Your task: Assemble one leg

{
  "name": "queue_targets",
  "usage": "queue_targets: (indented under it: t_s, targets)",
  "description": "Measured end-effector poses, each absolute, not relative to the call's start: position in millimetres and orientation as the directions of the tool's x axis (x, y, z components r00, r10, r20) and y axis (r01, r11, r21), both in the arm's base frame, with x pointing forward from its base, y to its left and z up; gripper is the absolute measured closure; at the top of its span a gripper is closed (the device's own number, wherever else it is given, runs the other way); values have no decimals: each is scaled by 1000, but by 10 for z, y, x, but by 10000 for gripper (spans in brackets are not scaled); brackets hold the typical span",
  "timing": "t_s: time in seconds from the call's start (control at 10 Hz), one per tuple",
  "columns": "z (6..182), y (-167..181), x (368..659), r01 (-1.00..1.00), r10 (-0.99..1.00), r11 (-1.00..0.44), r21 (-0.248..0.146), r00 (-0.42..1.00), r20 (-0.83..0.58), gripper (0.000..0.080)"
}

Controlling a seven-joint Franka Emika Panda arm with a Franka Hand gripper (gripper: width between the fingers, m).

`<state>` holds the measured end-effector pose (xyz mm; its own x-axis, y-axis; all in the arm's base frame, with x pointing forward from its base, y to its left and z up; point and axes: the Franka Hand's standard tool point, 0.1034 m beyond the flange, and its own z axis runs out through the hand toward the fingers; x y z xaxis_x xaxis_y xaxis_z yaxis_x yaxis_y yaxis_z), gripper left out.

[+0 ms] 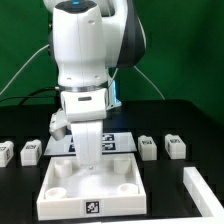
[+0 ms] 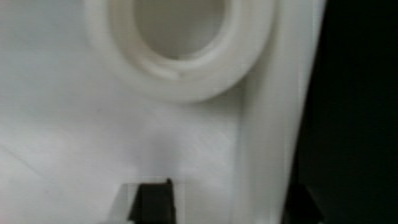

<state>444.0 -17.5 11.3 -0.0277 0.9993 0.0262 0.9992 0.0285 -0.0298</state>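
Several short white legs with marker tags lie on the black table: two at the exterior view's left [image 1: 30, 150] and two at its right [image 1: 148, 146]. None is held. The large white square board [image 1: 60, 195] with round corner sockets lies flat in front. My gripper [image 1: 88, 160] reaches straight down onto the board's far part. In the wrist view a round socket [image 2: 178, 40] and the board's edge [image 2: 263, 130] fill the picture. My gripper [image 2: 231, 205] is open, its dark fingertips [image 2: 153, 203] spread either side of that edge, nothing else between them.
The marker board [image 1: 118, 140] lies behind the white board. A long white bar [image 1: 205, 190] lies at the exterior view's right front. A green wall stands behind the arm. Black table [image 2: 365, 110] shows beside the board's edge.
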Motion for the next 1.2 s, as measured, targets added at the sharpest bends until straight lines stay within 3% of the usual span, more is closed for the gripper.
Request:
queue_targets:
  t_s: [0.1, 0.2, 0.3, 0.9, 1.2]
  targets:
    - [112, -175, 4440, 999, 999, 28, -30, -28, 26, 669]
    - [118, -177, 4451, 999, 999, 27, -25, -27, 26, 669]
    - [118, -178, 4452, 999, 999, 27, -25, -26, 26, 741]
    - [117, -168, 4459, 999, 999, 24, -24, -23, 26, 741]
    - [128, 197, 4769, 1000, 999, -5, 6, 4, 46, 740]
